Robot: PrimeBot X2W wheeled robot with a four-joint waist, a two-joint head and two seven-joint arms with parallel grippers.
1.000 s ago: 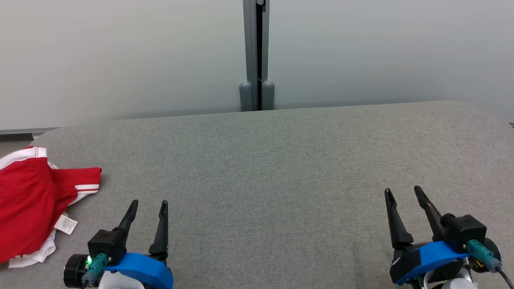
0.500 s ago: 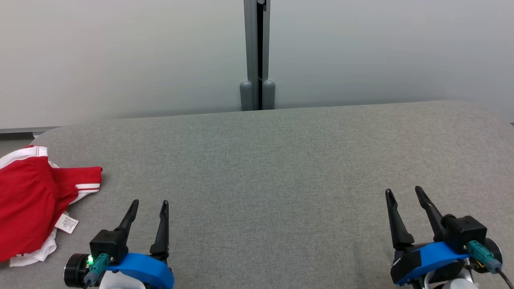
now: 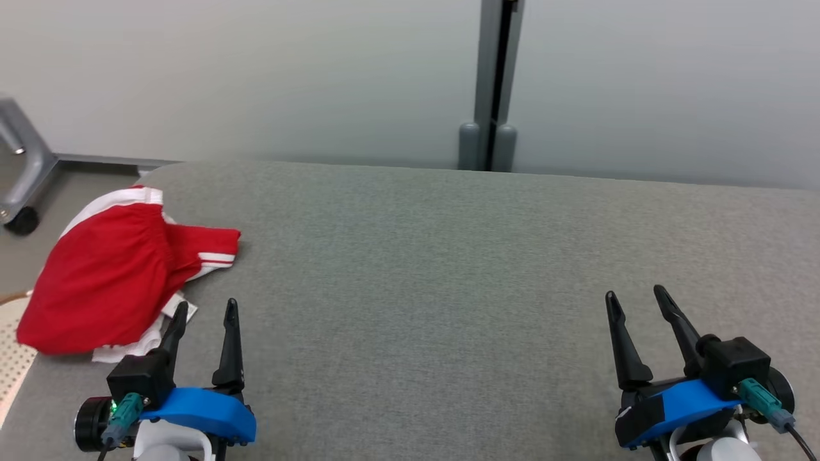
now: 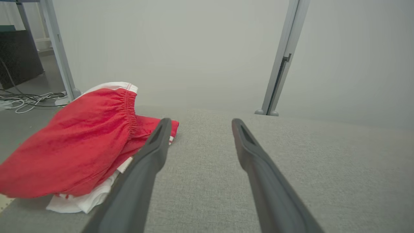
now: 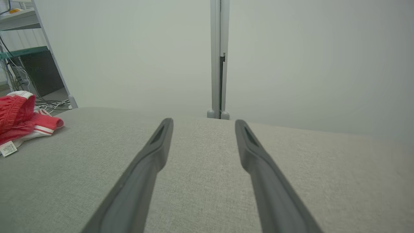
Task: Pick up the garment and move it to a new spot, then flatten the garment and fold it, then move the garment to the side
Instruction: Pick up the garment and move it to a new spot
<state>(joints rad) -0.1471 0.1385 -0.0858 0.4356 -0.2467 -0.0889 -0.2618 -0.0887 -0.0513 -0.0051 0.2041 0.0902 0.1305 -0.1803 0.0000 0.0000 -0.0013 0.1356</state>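
- The garment (image 3: 109, 275), red shorts with white trim and a gathered waistband, lies crumpled at the far-left corner of the grey table (image 3: 448, 256); its left part reaches over the table's left edge; white lining shows under its near side
- In the right wrist view a small white label (image 5: 8, 149) sticks out from the garment's near edge onto the cloth surface
- The left gripper (image 3: 206, 305) sits at the near left, just beside the garment's near-right edge; its jaws stand spread with nothing between them; the tip of its left finger (image 4: 152, 152) lies close to the white lining, and whether it touches the cloth cannot be told
- The right gripper (image 3: 635, 293) sits at the near right, well apart from the garment; its jaws are likewise spread and hold nothing; bare table lies under and ahead of it
- Beyond the table's far edge stands a pale wall with a grey post (image 3: 493, 83); to the far left a grey frame leg (image 3: 22, 186) stands on the floor, and loose cables (image 4: 29, 98) lie beside it
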